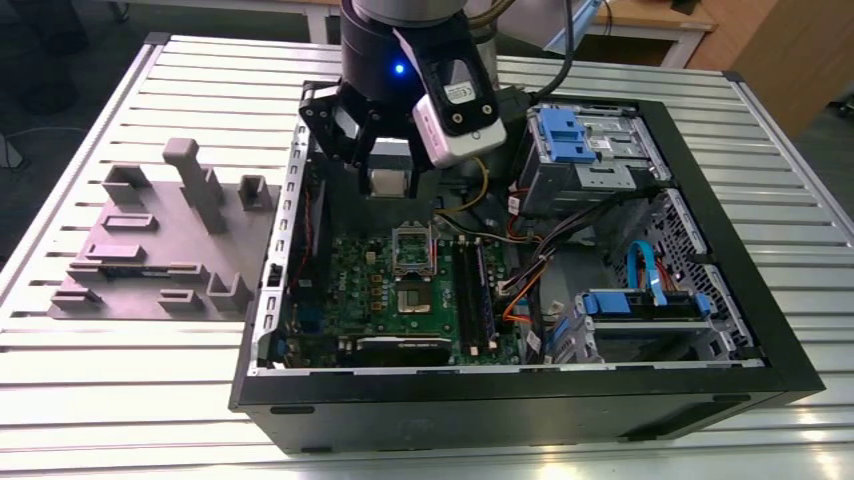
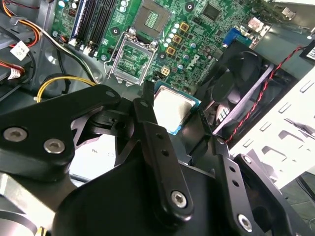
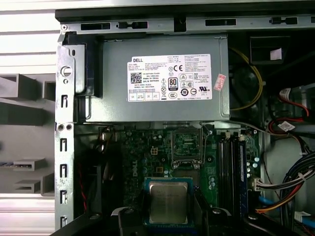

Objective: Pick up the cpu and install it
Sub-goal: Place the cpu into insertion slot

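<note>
Exterior view: the gripper [image 1: 388, 186] hangs inside the open computer case [image 1: 534, 405], jaws pinched narrow on the cpu [image 1: 388, 178], held flat in the air over the far end of the green motherboard [image 1: 358, 272]. In the second wrist view, its silver top sits between black fingers [image 2: 150, 132], with the hinged socket frame [image 2: 130, 56] just beyond.

Computer case [image 1: 534, 410] on table [image 1: 120, 400], motherboard [image 1: 358, 272] inside, fixture block [image 1: 134, 250] at exterior view's left, cpu [image 1: 388, 180] above motherboard
</note>
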Action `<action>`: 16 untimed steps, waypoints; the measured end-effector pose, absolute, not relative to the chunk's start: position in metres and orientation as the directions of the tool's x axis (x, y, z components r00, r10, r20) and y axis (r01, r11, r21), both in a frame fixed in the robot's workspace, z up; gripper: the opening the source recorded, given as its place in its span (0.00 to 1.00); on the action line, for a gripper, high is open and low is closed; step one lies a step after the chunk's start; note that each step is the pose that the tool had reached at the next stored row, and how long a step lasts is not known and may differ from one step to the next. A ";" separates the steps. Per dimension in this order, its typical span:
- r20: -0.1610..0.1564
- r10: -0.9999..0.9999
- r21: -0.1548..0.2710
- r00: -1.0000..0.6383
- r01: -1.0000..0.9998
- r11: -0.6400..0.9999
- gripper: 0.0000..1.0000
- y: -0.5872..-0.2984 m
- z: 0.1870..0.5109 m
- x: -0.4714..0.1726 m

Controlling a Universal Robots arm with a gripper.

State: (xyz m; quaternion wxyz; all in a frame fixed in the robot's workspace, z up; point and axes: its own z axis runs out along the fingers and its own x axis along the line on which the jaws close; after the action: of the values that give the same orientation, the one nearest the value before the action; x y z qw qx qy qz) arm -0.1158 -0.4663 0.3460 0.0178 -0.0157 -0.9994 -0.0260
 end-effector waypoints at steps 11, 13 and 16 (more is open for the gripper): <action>0.036 0.030 0.053 -0.999 0.032 0.998 0.47 -0.466 0.344 -0.116; 0.036 0.030 0.053 -0.999 0.032 0.998 0.47 -0.466 0.342 -0.116; 0.036 0.030 0.054 -0.999 0.032 0.998 0.47 -0.466 0.338 -0.116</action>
State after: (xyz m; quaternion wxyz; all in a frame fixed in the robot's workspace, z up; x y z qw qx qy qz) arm -0.1158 -0.4664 0.3385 0.0178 -0.0157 -0.9993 -0.0275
